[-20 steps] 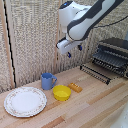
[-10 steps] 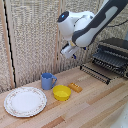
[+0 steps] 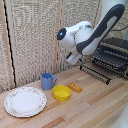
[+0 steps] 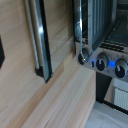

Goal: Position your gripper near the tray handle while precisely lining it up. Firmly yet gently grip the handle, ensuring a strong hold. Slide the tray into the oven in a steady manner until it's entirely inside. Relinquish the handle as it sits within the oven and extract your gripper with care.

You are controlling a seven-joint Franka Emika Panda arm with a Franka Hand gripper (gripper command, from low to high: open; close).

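In the exterior view the oven (image 3: 114, 52) stands at the right, dark and boxy. Its open glass door sticks out of its front over the wooden table, and the door handle (image 3: 91, 75) runs along the door's front edge. My gripper (image 3: 75, 59) hangs just left of that edge, a little above it and touching nothing. The wrist view shows a long dark and silvery bar, the oven door's handle (image 4: 39, 40), over the wood, with the oven (image 4: 102, 62) and its knobs beside it. One dark fingertip (image 4: 1, 50) shows at the frame edge. Nothing lies between the fingers.
On the table, left of the oven door in the exterior view, are a blue mug (image 3: 48, 80), a yellow bowl (image 3: 62, 92) and a small orange object (image 3: 75, 87). A round patterned plate (image 3: 25, 101) lies at the front left. A woven screen stands behind.
The arm has swung down and toward the exterior view's right, bringing my gripper closer to the oven door's front edge. Nothing on the table has moved.
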